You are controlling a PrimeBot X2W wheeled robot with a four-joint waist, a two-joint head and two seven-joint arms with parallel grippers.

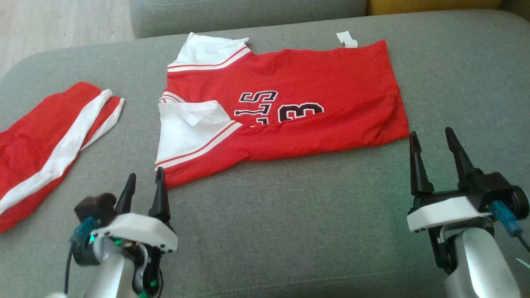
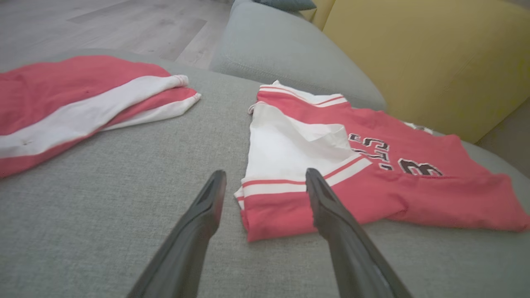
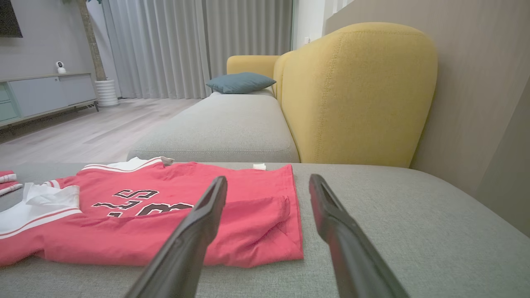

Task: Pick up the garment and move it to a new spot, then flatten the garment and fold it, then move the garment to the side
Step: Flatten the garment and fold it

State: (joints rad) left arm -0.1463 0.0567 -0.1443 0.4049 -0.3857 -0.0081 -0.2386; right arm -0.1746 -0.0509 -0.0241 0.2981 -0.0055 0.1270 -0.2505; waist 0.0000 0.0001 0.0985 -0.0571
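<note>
At 7 o'clock the left end effector (image 1: 145, 174) and at 5 o'clock the right end effector (image 1: 431, 133) stand wide open and empty. Each is near one corner of the garment (image 1: 290, 111), probably to take its near edge. The garment lies sideways at 12 o'clock on the sofa (image 1: 290, 215).

A grey cushion (image 1: 290, 215) spreads wide, its weave bare in front. On its left side lies a red cloth (image 1: 45, 145) with a white stripe, loosely folded. Beyond the cushion stands a second grey seat (image 3: 223, 124), with a blue pillow (image 3: 241, 82) at its far end. A yellow backrest (image 3: 356, 91) rises beside that seat. Pale wood floor (image 3: 83, 128) runs to grey curtains (image 3: 186, 45). A low cabinet (image 3: 45, 93) stands by the wall, with a small white camera (image 3: 61, 66) on top and a white pot (image 3: 106, 92) beside it.
</note>
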